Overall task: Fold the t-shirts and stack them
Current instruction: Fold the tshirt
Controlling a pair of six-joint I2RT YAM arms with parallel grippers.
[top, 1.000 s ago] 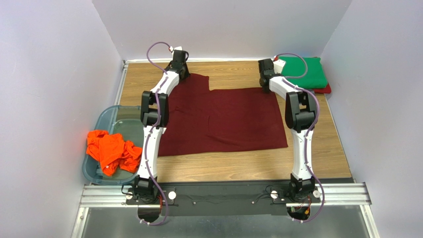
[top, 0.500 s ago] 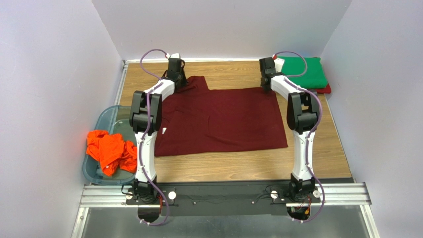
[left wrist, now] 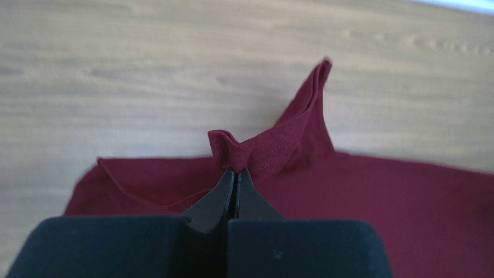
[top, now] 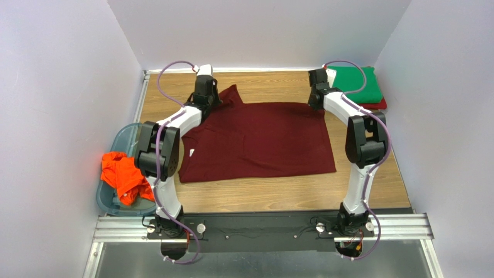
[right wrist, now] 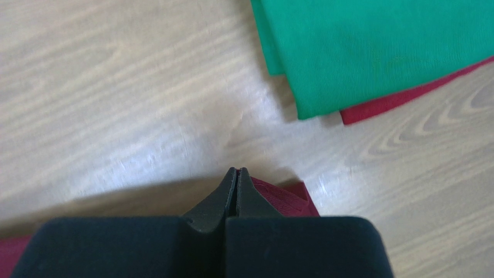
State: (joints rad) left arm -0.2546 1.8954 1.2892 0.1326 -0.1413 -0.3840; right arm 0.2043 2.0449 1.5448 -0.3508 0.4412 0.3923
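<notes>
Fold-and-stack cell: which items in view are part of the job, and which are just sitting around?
In the job:
- maroon t-shirt, pinched along its far edge by the left gripper and right gripper
- green t-shirt, folded on top of the red t-shirt
- orange t-shirt, crumpled in the bin

Just there:
- translucent plastic bin
- metal rail at the near edge

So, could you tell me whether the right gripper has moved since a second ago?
Yes: the right gripper has shifted slightly right, toward the green shirt, shut on the maroon shirt corner.
</notes>
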